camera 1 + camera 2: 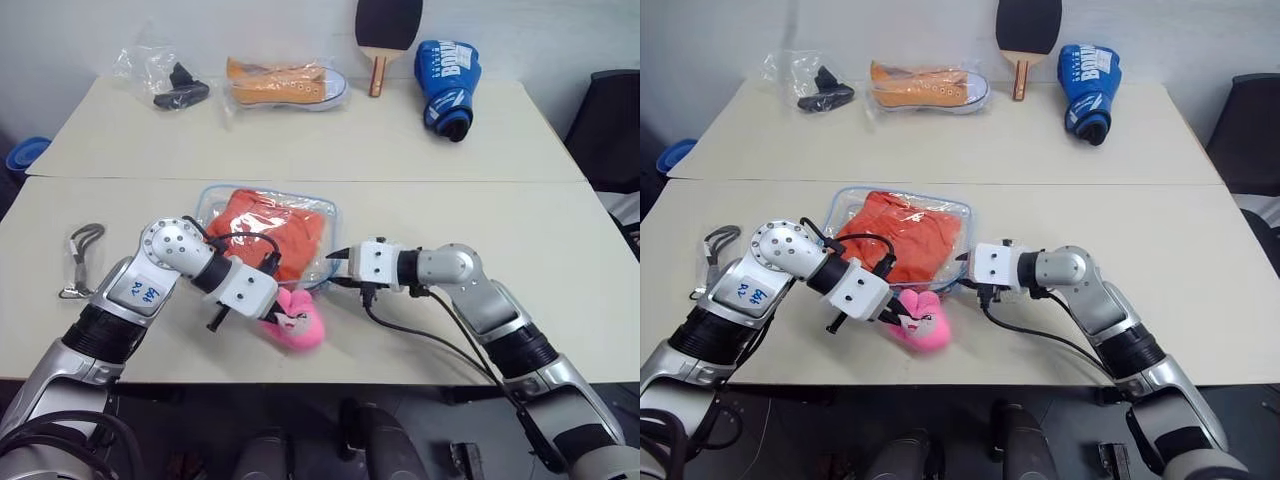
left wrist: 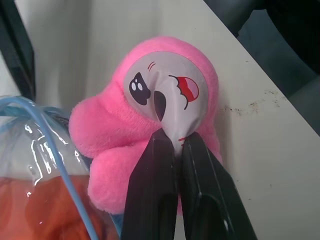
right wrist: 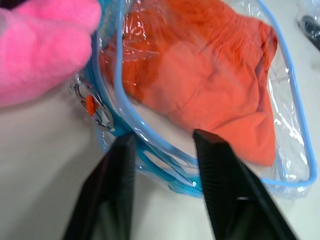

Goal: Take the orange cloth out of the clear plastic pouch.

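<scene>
**Ana:** Nearest us, the pink plush toy (image 1: 298, 322) sits at the front of the table (image 1: 560, 300), and the left end effector (image 2: 174, 145) has its fingers pressed together on the toy's printed face, pinching that fabric.

**Ben:** So that arm is busy with the toy. Where's the real target?

**Ana:** Just behind the toy. The clear plastic pouch (image 1: 327, 215) lies flat mid-table, and the orange cloth (image 1: 270, 232) is fully inside it, folded and rumpled, filling most of the pouch.

**Ben:** And the right arm?

**Ana:** The right end effector (image 3: 164, 142) is at the pouch's near blue-edged rim, fingers apart on either side of that edging. From the wrist view the rim sits between them, but I can't tell whether they touch it.

**Ben:** So which step is this?

**Ana:** I'd call it securing the pouch's mouth, extraction not yet begun. Next, I reckon, the right needs a firm hold on the rim, while the left lets go of the toy and reaches in.

**Ben:** And the cloth itself?

**Ana:** Soft, bright orange, seamed and creased. The slick vinyl may slide.
</scene>
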Robot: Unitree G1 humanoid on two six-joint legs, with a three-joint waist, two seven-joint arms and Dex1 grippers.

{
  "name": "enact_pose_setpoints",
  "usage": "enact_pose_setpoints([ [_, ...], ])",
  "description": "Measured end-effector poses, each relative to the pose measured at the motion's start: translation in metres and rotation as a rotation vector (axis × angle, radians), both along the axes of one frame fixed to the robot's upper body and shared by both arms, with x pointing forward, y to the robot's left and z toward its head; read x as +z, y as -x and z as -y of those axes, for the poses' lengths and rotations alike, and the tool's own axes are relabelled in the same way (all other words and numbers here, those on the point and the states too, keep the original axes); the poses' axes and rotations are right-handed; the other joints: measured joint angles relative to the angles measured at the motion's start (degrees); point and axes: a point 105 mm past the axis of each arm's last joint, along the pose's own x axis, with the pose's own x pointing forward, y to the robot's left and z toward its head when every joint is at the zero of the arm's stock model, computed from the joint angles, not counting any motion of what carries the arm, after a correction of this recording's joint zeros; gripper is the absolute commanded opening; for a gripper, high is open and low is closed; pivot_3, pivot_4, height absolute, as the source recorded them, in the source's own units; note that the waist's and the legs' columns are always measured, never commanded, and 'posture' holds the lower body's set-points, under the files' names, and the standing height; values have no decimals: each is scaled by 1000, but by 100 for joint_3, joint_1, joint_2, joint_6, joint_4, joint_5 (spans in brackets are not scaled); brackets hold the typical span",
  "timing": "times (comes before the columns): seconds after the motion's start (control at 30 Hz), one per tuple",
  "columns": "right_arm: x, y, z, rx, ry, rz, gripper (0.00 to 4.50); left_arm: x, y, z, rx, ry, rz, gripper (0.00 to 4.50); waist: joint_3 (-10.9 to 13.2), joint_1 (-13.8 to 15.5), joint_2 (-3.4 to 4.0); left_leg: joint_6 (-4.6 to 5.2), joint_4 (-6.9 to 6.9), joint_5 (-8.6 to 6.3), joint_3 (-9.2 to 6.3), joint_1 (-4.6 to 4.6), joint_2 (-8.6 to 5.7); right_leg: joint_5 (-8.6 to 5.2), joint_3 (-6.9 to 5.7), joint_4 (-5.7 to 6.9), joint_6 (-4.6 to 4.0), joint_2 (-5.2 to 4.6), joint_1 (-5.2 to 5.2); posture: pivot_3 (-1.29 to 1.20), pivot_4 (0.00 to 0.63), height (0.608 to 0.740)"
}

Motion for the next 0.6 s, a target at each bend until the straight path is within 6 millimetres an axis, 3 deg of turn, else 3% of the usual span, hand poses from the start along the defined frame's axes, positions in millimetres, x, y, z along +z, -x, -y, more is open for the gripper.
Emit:
enact_pose_setpoints([
  [0.07,-1,1,0,12,7,-4,31,-2,0,-1,4,4,0,0,0,-1,0,0,0,0,0,0,0,0,0,0,0,-1,0,0,150,740],
  [0.37,-6,3,6,44,46,-11,6,-5,-1,-4,25,20,18,0,0,0,0,0,1,0,1,0,-1,0,0,0,0,-2,0,0,150,740],
  [0.6,-8,4,12,75,75,9,6,-4,-6,-33,122,-3,48,0,0,-26,0,0,1,0,5,6,5,-1,-1,7,-3,-1,0,0,150,740],
])
